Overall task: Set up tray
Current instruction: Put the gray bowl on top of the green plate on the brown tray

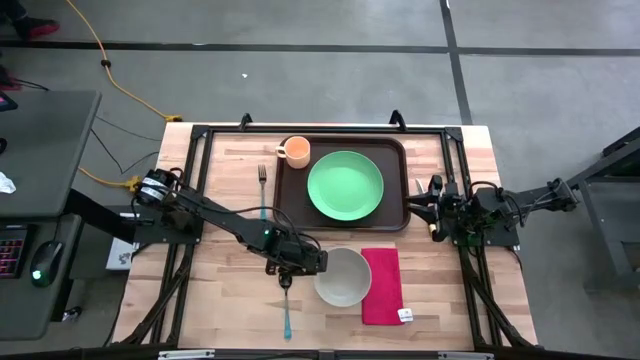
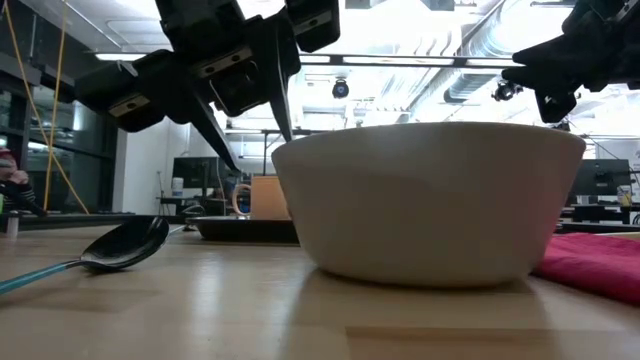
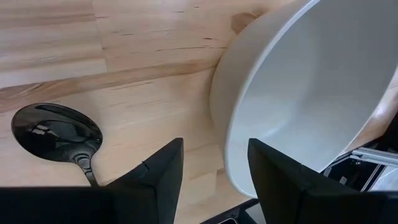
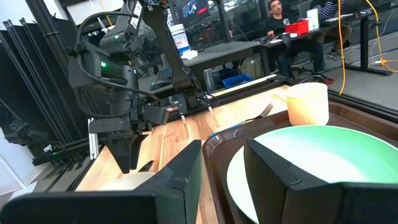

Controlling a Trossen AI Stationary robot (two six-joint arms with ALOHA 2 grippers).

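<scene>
The dark brown tray (image 1: 395, 215) lies at the table's middle. On it rest a green plate (image 1: 345, 185) and an orange cup (image 1: 296, 151). A white bowl (image 1: 343, 276) stands on the wood near the table's near edge. My left gripper (image 1: 303, 262) is open at the bowl's left side; in the left wrist view (image 3: 214, 168) one finger stands over the bowl's rim (image 3: 227, 118) and the other outside it. In the low view its tips (image 2: 255, 135) reach about rim height. My right gripper (image 1: 428, 205) is open, level, at the tray's right rim (image 4: 211, 146). My left gripper comes from above, pointing down, with its fingers on either side of the bowl's left rim (image 2: 290, 145). I cannot tell whether a fingertip touches the rim. The bowl stands flat on the table.
A spoon with a teal handle (image 1: 287, 305) lies just left of the bowl, its dark head (image 3: 56, 132) beside my left fingers. A red napkin (image 1: 381, 285) lies right of the bowl. A fork (image 1: 262, 178) lies left of the tray. People sit beyond the table (image 4: 280, 18).
</scene>
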